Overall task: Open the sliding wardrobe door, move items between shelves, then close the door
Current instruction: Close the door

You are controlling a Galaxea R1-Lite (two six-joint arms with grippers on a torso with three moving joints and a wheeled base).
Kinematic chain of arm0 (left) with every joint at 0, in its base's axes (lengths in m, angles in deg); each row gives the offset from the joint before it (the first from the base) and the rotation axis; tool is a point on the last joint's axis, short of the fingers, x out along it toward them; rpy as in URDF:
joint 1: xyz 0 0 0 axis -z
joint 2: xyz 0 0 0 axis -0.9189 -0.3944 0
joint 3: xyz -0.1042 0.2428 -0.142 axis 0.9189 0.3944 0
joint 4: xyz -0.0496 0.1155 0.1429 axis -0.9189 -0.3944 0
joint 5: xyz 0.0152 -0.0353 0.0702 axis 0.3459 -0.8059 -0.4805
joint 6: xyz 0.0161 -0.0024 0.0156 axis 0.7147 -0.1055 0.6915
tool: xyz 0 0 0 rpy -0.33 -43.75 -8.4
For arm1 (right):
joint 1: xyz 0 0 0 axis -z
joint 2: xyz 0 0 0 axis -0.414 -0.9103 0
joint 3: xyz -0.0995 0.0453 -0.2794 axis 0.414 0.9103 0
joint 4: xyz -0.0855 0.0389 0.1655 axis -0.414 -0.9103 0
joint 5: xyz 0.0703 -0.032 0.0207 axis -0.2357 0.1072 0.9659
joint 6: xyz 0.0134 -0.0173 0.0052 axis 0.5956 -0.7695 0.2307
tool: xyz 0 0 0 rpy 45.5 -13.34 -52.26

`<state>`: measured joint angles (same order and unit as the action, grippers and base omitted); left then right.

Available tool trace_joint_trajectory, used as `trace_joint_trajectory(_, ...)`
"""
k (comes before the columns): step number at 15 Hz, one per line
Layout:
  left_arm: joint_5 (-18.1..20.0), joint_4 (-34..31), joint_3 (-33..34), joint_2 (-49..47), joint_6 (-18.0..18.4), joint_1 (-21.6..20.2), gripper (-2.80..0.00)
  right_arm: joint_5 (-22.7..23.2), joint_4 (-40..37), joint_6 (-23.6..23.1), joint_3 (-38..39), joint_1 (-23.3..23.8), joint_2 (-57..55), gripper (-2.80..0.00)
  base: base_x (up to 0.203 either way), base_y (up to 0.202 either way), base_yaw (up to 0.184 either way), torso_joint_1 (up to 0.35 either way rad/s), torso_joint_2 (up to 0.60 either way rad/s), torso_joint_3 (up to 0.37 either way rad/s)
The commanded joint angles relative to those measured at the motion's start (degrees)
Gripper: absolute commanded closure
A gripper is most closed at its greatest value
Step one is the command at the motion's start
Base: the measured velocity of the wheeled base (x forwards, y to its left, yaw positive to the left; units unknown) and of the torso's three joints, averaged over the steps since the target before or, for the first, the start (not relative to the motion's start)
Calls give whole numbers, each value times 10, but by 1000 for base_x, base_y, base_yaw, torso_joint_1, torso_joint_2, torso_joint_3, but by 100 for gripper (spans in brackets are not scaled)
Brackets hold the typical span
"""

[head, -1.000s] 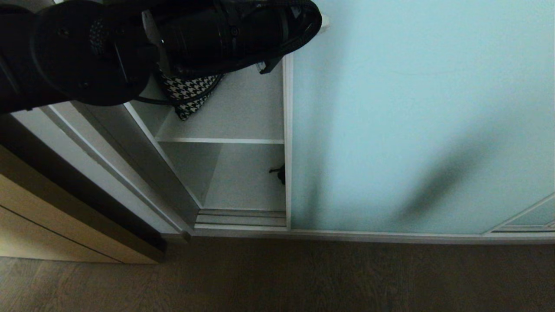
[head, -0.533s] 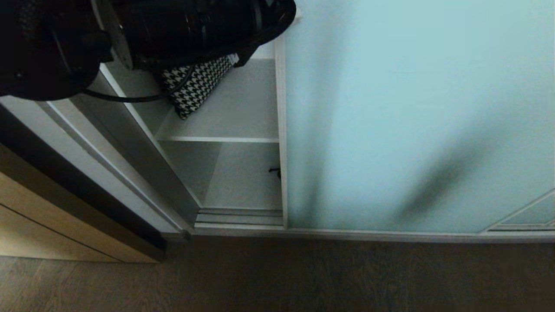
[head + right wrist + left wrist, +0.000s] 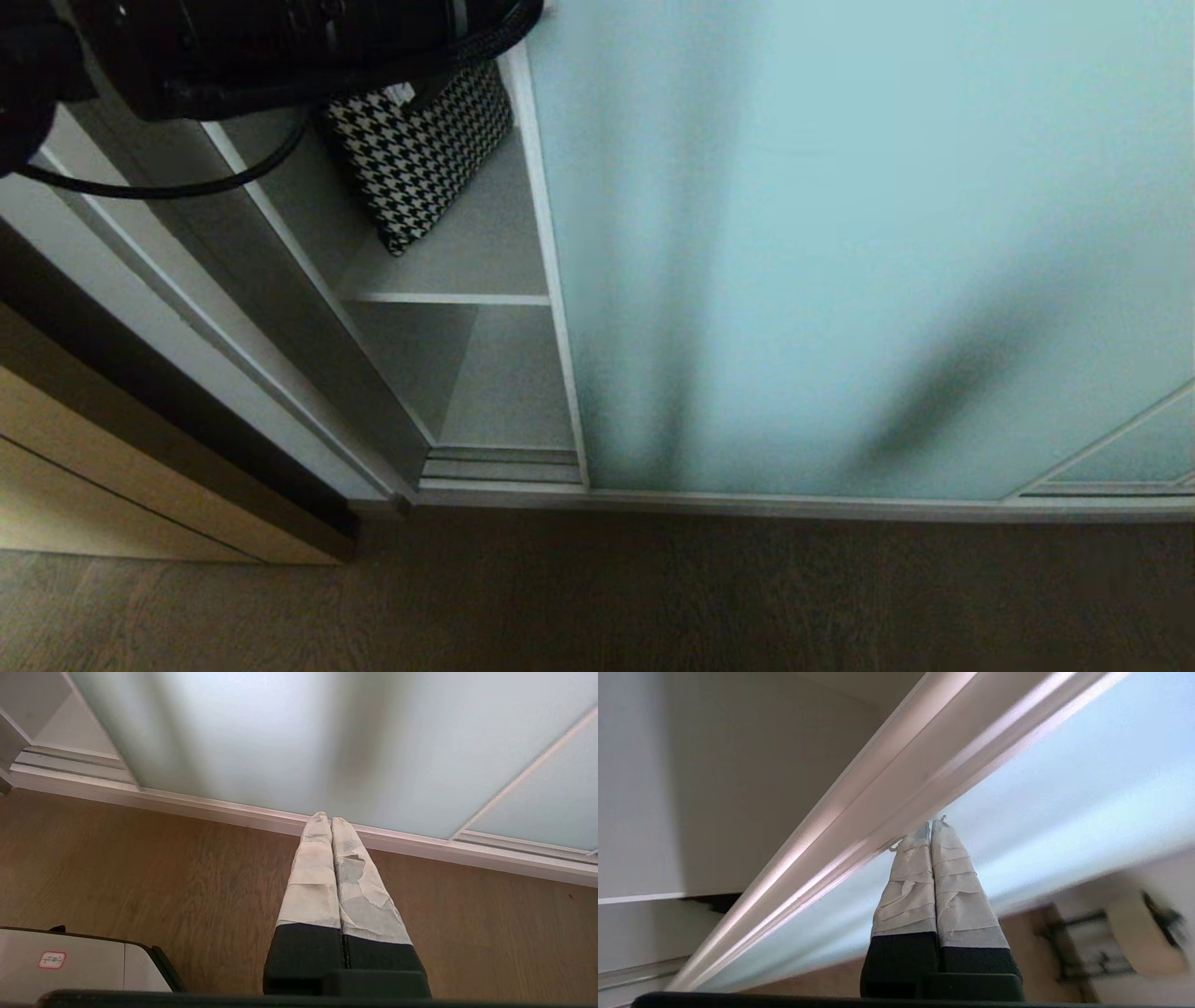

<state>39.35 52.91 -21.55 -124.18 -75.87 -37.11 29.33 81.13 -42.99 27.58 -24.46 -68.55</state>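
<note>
Sliding wardrobe door edge now further left than a second ago; opening narrower, lower shelf's small dark item hidden behind it. Judged: closing stroke underway, not finished. Houndstooth bag leans on upper shelf. Left gripper, fingers pressed together, tips against door frame, pushing. Right gripper parked low over floor, fingers shut, empty.

upper shelf: pale grey-white board, showing in the gap left of the glass panel
on it: a black-and-white houndstooth bag is sitting there, leaning toward the back left corner
lower shelf: same plain board, sitting right below
floor: dark wood planks, running along in front of the wardrobe's bottom track
</note>
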Motion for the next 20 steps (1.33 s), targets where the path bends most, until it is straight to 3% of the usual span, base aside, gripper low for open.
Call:
trace_joint_trajectory(1,-4,2,3,27,-1,-19,0,0,0,0,0,0,0,0,0,0,0,0,0,0)
trace_joint_trajectory(11,-20,-1,77,123,-1,-114,0,0,0,-1,0,0,0,0,0,0,0,0,0,0)
trace_joint_trajectory(20,-20,-83,127,270,0,-135,0,0,0,0,0,0,0,0,0,0,0,0,0,0)
